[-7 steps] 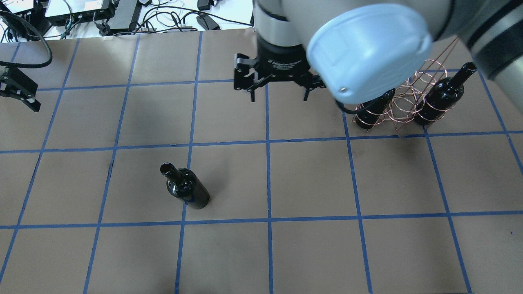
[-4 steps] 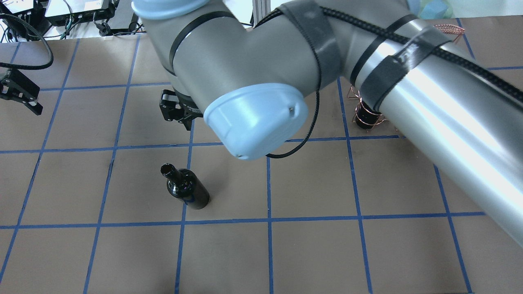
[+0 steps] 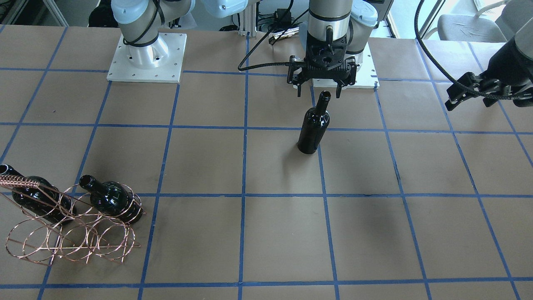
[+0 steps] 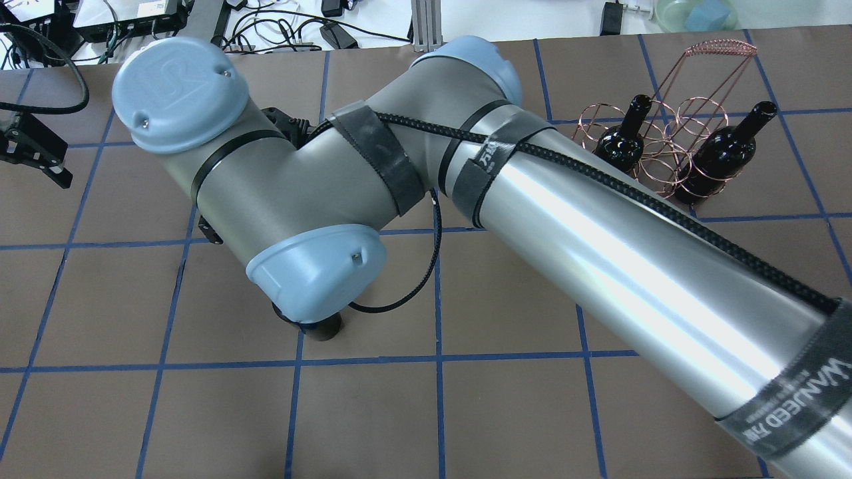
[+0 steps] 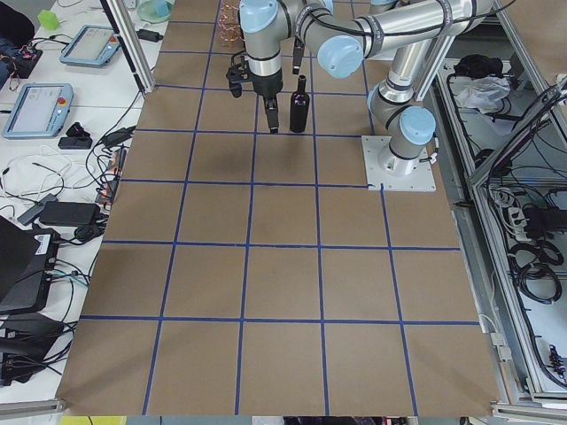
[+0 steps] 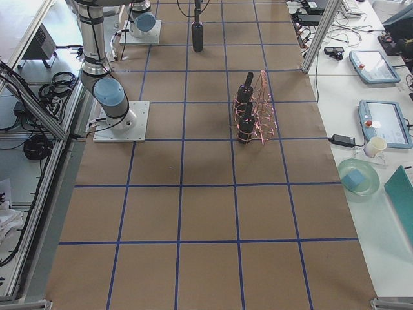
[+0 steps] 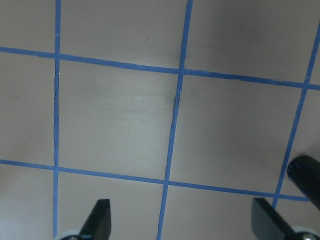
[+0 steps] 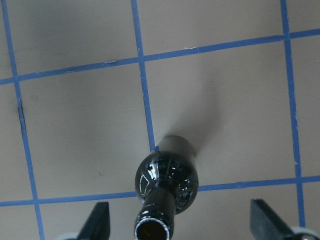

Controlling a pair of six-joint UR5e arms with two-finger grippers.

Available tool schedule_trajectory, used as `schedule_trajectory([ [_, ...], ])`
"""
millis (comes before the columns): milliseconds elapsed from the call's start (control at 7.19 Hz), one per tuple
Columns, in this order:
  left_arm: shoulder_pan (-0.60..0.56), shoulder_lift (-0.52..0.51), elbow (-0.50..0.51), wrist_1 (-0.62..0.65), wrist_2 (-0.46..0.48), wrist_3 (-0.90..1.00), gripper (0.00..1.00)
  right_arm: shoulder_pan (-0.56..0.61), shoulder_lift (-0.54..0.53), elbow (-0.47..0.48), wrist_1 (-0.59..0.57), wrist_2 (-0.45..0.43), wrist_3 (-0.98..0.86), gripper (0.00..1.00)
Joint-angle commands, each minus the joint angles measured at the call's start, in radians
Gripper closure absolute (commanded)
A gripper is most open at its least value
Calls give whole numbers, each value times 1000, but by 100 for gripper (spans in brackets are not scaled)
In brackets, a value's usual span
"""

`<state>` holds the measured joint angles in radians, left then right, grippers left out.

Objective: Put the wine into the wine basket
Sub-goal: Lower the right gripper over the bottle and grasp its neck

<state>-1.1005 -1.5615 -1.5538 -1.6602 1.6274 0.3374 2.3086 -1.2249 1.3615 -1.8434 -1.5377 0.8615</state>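
Note:
A near-black wine bottle [image 3: 313, 127] stands upright on the paper-covered table. My right gripper [image 3: 318, 95] hangs open just over its mouth, one finger to each side and clear of the neck. In the right wrist view the bottle [image 8: 167, 175] sits between the open fingers [image 8: 99, 220], nearer the left one. From overhead my right arm hides all but the bottle's base [image 4: 323, 328]. The copper wire wine basket [image 3: 70, 239] [image 4: 669, 130] holds two look-alike bottles [image 4: 619, 143] [image 4: 719, 156]. My left gripper [image 4: 33, 159] [image 3: 456, 95] is open and empty, far to the side.
The table is brown paper with a blue tape grid [image 3: 243, 196]. My right arm's long forearm [image 4: 632, 266] crosses the table from the right, over the space between the bottle and the basket. Cables and electronics [image 4: 200, 26] lie beyond the far edge.
My right arm has swung from beside the basket across to the left, and its gripper now sits over the standing bottle. The left gripper has not moved.

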Motion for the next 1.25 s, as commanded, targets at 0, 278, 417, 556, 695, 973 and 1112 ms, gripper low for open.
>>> schedule_trajectory([
  [0,-1,0,0,-1,-8,0,0,47,50,4,-31,-1,48,1],
  [278,-4,5,0,-7,-8,0,0,46,61,20,-33,-15,24,1],
  [417,-18,8,0,-13,-6,-4,0,46,59,25,-33,-15,13,1],
  [556,-28,9,0,-15,-3,-8,0,46,62,33,-33,-12,5,6],
  [695,-33,9,-3,-16,-3,-9,0,46,64,34,-39,-10,-1,11],
  [973,-33,12,-3,-26,3,-8,0,46,64,34,-48,-12,-1,25],
  [1112,-33,12,-5,-26,-3,-9,0,46,64,34,-50,-13,-1,32],
])
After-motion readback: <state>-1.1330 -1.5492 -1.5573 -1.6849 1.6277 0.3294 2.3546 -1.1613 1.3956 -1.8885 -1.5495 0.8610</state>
